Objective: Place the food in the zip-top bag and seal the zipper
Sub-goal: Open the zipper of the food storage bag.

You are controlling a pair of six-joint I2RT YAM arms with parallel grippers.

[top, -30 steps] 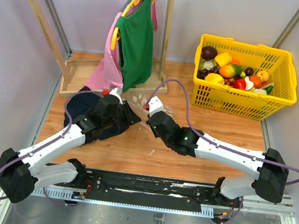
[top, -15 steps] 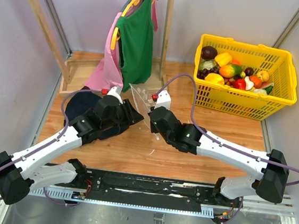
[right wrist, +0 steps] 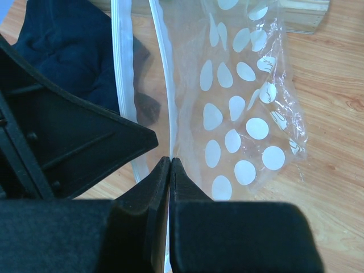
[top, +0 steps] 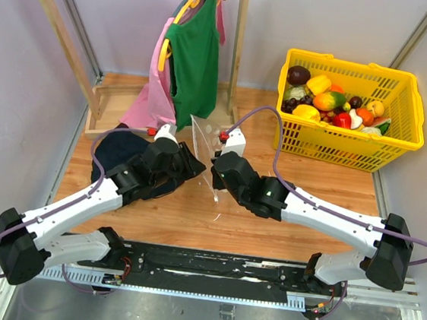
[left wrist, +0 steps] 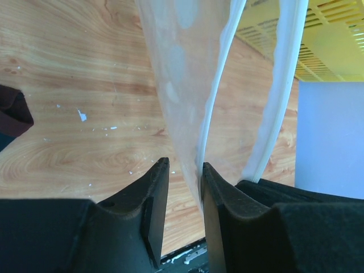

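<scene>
Holding the zipper [right wrist: 165, 85]: we see the right end effector [right wrist: 170, 162] closed tight on one white strip of the bag's mouth.
Left end effector [left wrist: 181, 170]: fingers a narrow gap apart, with the other lip running down between them and touching one finger; we cannot tell whether it is pinched.
Zip-top bag [top: 204, 140]: upright between both arms, well left of the yellow basket [top: 329, 148], mouth parted.
Food [top: 334, 104]: we find it piled inside the basket.
Navy cloth [right wrist: 74, 45]: on the worktop [top: 310, 185], farther left of the basket than the bag.
</scene>
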